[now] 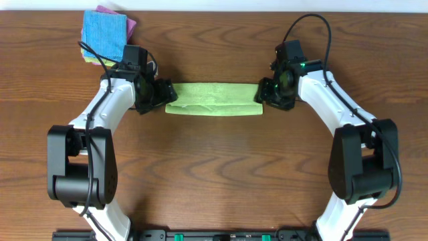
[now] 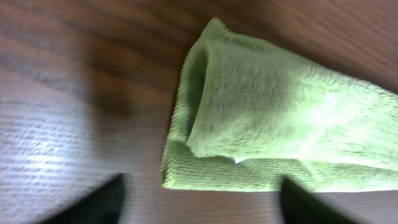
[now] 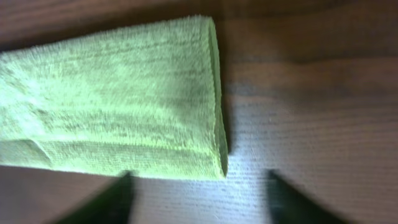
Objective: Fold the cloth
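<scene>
Overhead: you see the green cloth [image 1: 214,100], folded into a long strip, lying on the wooden table [image 1: 214,174] between the left gripper [image 1: 168,95] and the right gripper [image 1: 260,95]. Left wrist: fingers parted, holding nothing, at the cloth's end. Right wrist: fingers likewise parted, empty.

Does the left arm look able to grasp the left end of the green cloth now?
Probably yes. The left gripper is open right at that end of the green cloth, and nothing stands between them.

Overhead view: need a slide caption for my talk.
Left gripper and right gripper flank the strip-folded green cloth on a wooden table.
</scene>
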### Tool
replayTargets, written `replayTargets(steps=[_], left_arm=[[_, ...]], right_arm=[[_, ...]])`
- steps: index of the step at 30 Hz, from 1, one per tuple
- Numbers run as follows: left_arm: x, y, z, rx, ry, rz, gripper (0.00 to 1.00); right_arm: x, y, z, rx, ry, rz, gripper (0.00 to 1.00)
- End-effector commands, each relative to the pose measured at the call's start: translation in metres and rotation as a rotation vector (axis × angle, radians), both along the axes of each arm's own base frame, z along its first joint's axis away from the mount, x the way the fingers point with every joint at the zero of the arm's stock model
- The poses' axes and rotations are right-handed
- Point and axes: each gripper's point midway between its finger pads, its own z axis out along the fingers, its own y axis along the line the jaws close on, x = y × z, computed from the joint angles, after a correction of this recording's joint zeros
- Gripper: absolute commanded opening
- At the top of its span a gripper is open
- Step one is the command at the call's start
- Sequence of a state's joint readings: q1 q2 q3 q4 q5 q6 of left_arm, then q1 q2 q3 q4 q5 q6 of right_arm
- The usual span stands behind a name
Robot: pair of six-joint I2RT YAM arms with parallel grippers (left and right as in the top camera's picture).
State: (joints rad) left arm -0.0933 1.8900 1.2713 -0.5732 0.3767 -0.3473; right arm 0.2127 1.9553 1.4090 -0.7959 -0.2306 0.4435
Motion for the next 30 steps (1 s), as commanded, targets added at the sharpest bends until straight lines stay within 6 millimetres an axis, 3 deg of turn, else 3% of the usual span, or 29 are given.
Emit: replayTargets(steps=[1,2,3,4,5,6,7,8,9,11,13,15,22,30], left_arm=[[0.000,0.006,-0.001,0.031,0.005,0.001,0.95],[0.000,0.006,0.000,0.031,0.005,0.001,0.95],[0.000,0.006,0.002,0.031,0.000,-0.001,0.95],[0.001,0.005,0.007,0.027,-0.017,-0.017,0.95],[0.003,0.003,0.012,0.022,-0.035,-0.033,0.96],[0.005,0.002,0.020,0.017,-0.064,-0.050,0.96],[0.009,-0.001,0.035,0.008,-0.118,-0.075,1.00],[0.012,-0.003,0.046,0.001,-0.161,-0.093,0.88],[0.017,-0.004,0.057,-0.003,-0.205,-0.097,0.69],[0.027,-0.005,0.082,-0.008,-0.300,-0.097,0.06],[0.033,-0.008,0.096,-0.010,-0.360,-0.102,0.06],[0.036,-0.006,0.095,0.022,-0.372,-0.095,0.06],[0.037,-0.016,0.039,0.137,-0.272,-0.118,0.06],[0.036,-0.025,-0.017,0.178,-0.173,-0.119,0.06]], right_arm=[[0.003,-0.002,0.000,-0.022,-0.013,0.033,0.83],[0.004,-0.003,0.002,-0.022,-0.017,0.033,0.78],[0.005,-0.004,0.004,-0.021,-0.023,0.031,0.67],[0.006,-0.005,0.008,-0.019,-0.035,0.026,0.42],[0.008,-0.006,0.013,-0.017,-0.046,0.022,0.08],[0.011,-0.008,0.019,-0.014,-0.064,0.018,0.01],[0.016,-0.008,0.028,-0.011,-0.091,0.015,0.01],[0.020,-0.008,0.035,-0.009,-0.113,0.014,0.02],[0.023,-0.007,0.042,-0.004,-0.135,0.014,0.02],[0.032,-0.001,0.056,0.004,-0.198,0.037,0.02],[0.038,0.006,0.060,0.004,-0.241,0.066,0.01],[0.040,0.008,0.058,-0.021,-0.251,0.069,0.01],[0.041,0.007,0.045,-0.189,-0.268,0.077,0.02],[0.043,0.009,0.046,-0.205,-0.283,0.078,0.02]])
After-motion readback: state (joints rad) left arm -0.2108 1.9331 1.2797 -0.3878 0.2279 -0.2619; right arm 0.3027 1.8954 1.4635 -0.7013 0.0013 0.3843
